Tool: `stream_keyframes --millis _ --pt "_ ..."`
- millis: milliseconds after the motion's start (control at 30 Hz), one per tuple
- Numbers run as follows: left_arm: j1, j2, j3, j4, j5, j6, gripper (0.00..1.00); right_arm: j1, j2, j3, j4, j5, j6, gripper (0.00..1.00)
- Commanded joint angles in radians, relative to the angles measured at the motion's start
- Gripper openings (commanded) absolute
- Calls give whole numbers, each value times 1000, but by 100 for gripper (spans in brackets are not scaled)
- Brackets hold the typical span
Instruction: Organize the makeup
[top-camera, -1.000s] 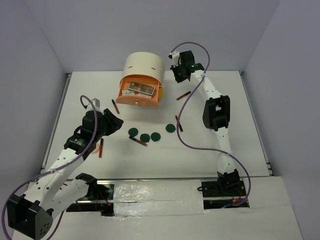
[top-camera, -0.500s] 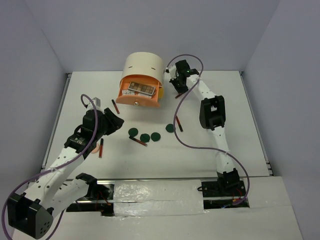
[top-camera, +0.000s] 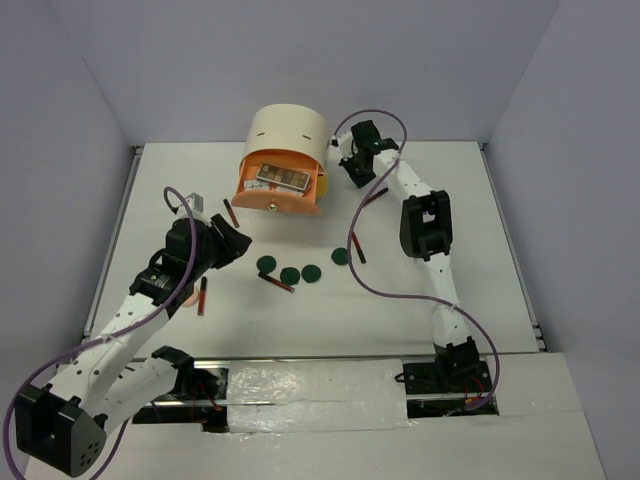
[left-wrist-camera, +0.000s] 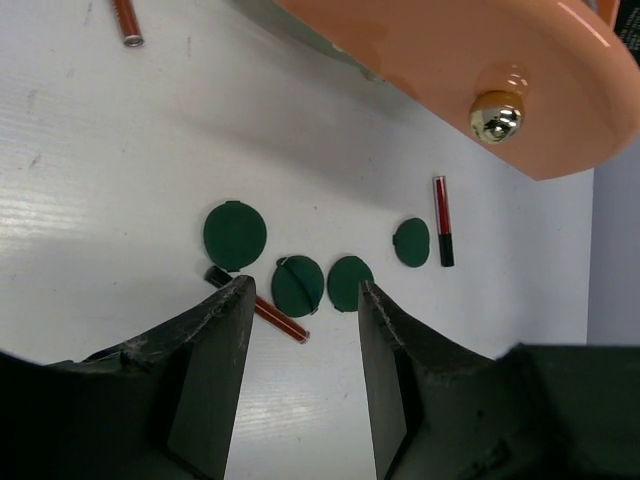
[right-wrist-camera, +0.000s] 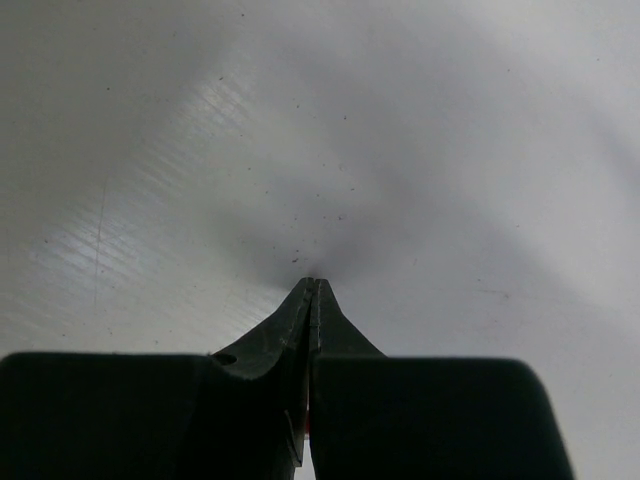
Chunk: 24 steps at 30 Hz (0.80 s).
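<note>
Four dark green discs (top-camera: 290, 275) lie in a row on the white table, seen up close as discs (left-wrist-camera: 298, 285) just past my left fingertips. My left gripper (top-camera: 232, 243) (left-wrist-camera: 305, 290) hovers open and empty left of them. Dark-red sticks lie by the discs (top-camera: 277, 283) (left-wrist-camera: 258, 305), near the right disc (top-camera: 356, 246) (left-wrist-camera: 442, 220), beside the drawer (top-camera: 230, 212) and under my left arm (top-camera: 202, 296). A brown palette (top-camera: 280, 177) rests in the open orange drawer (top-camera: 278, 200). My right gripper (top-camera: 350, 170) (right-wrist-camera: 316, 282) is shut, tip down at the table beside the cabinet.
The cream drum-shaped cabinet (top-camera: 288, 135) stands at the back centre, its orange drawer (left-wrist-camera: 450, 60) with a gold knob (left-wrist-camera: 497, 115) pulled out toward me. Purple cables loop off both arms. A peach shape (top-camera: 185, 294) shows under the left arm.
My right gripper has swung left and down to the cabinet's right side. The left gripper has shifted only slightly and stays open.
</note>
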Motion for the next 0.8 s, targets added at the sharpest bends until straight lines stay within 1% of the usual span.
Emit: stream_keyframes --millis 0,67,200,233,300,333,500,600,667,767 --pt "-16 28 26 122 58 28 58 -8 -72 -44 2 -39 27 3" --pt "-43 54 35 156 75 34 56 -22 -97 -58 16 -61 63 3" --pt "-86 167 75 234 76 62 51 -50 -166 -96 42 -140 103 4" --pt "-99 186 96 232 75 67 50 -57 -198 -112 44 -183 110 4" --pt "-105 250 119 263 61 83 49 -76 -230 -135 62 -220 122 4" --pt "-106 267 144 268 56 86 48 -83 -249 -156 67 -270 124 4" --pt "-108 376 239 254 29 119 45 -135 -388 -242 112 -404 150 7" --pt "-109 405 279 245 7 134 45 -155 -433 -282 125 -433 155 7" --pt "-109 433 322 216 -19 149 46 -174 -457 -319 125 -452 153 9" --pt "-108 462 370 214 -33 177 46 -194 -497 -372 123 -478 139 10"
